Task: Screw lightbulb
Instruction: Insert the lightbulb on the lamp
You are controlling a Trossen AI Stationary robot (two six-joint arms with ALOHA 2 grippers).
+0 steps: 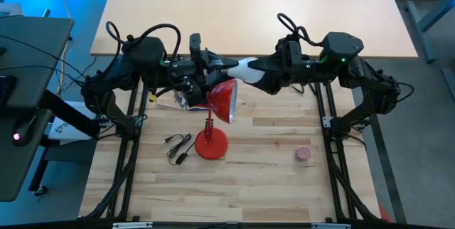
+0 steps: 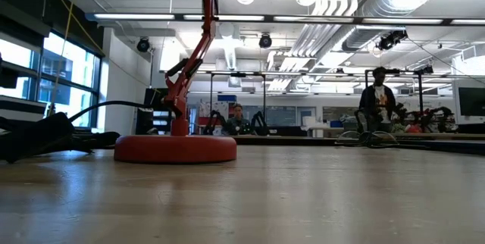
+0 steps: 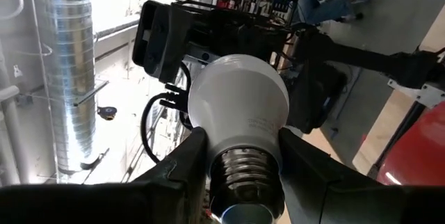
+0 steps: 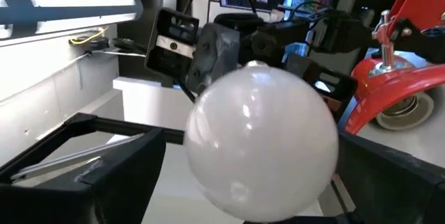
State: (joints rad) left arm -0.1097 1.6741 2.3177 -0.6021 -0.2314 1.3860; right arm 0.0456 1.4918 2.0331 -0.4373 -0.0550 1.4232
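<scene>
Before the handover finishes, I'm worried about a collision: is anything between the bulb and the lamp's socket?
Nothing visible: the white pear-shaped lightbulb, held by the left gripper, sits beside the red lamp shade, socket unobstructed.

high: we look straight down on the table [image 1: 284, 179] | low: table-top level, lamp base [image 2: 175, 148] near at 9 o'clock | both wrists: close on the lightbulb [image 3: 238, 106], facing each other; shared with high

The red lamp [image 2: 182, 85] runs off the low view's top — shade unseen there. The lightbulb [image 3: 240, 113] screw base is cut off in the left wrist view — tip hidden.
</scene>
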